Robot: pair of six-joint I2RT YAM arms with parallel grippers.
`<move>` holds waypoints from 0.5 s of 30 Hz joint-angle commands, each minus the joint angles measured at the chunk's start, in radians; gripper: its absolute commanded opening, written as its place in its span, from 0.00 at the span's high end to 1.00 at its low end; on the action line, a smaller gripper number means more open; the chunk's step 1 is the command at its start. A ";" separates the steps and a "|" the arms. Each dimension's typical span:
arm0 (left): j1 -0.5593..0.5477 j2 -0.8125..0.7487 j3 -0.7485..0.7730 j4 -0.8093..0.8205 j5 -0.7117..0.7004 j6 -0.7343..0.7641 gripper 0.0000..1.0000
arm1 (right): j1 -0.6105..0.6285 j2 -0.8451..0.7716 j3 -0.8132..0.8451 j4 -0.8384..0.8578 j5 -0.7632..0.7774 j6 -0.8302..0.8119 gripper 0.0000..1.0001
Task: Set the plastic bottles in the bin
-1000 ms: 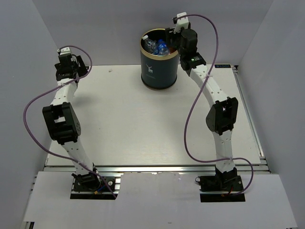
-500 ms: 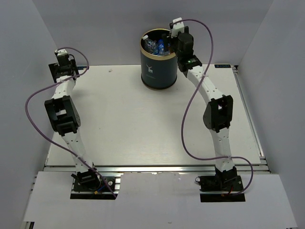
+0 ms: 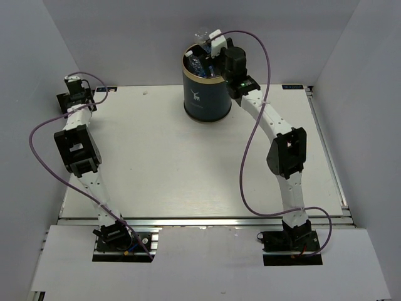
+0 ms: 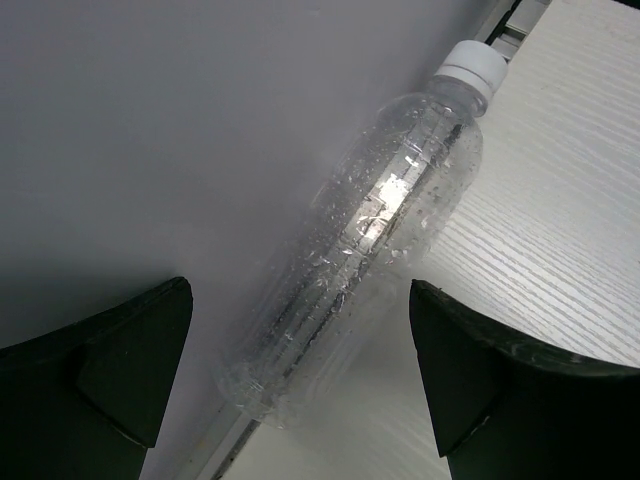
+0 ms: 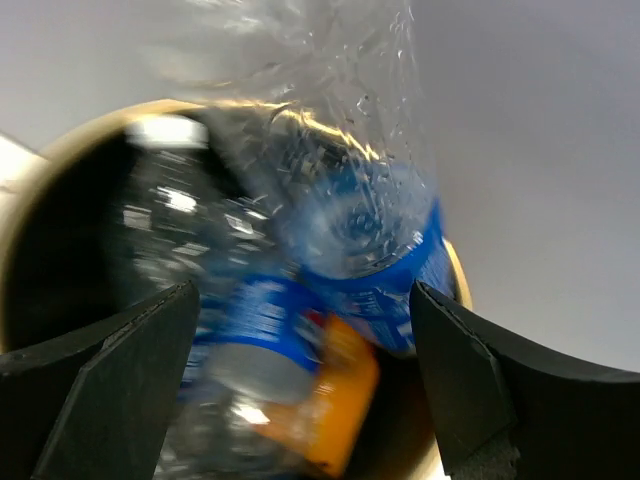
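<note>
Right pincer (image 5: pixel 302 290) was spread above bin (image 3: pixel 203 100) holding bottles (image 5: pixel 375 270), left pincer (image 4: pixel 300 290) was spread before clear bottle (image 4: pixel 380 220) lying on surface (image 4: pixel 560 230) beside wall (image 4: pixel 150 120).

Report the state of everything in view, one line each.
Bin: upright, bottles piled inside.
Top bottle: sticks out of the bin.
Loose bottle: capped, lying against the wall.
Left gripper: open, aimed at the loose bottle.
Right gripper: open above the bin.
</note>
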 commanded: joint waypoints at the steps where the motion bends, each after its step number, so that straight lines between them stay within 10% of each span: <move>1: 0.023 -0.047 -0.005 -0.002 0.032 0.015 0.02 | 0.067 -0.084 0.032 0.022 -0.043 -0.067 0.11; 15: 0.033 -0.009 -0.056 -0.021 0.110 0.089 0.02 | 0.073 -0.167 -0.024 0.062 0.015 -0.044 0.11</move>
